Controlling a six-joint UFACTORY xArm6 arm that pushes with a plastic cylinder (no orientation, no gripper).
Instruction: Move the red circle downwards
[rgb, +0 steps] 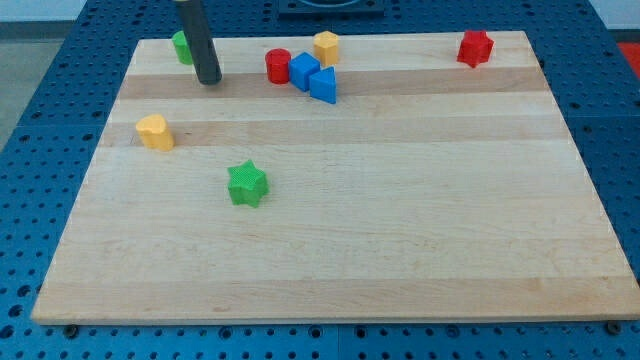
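Note:
The red circle (277, 66) stands near the view's top, left of centre, on the wooden board (400, 230). It touches a blue cube (303, 71) on its right. A blue triangle (323, 86) lies just right of and below that cube. A yellow hexagon (326, 47) sits above them. My tip (209, 80) rests on the board to the left of the red circle, apart from it by about a block's width. The rod partly hides a green block (181, 46) at the top left.
A yellow heart (154, 132) lies at the left. A green star (247, 185) lies below and left of centre. A red star (476, 48) sits at the top right. Blue perforated table surrounds the board.

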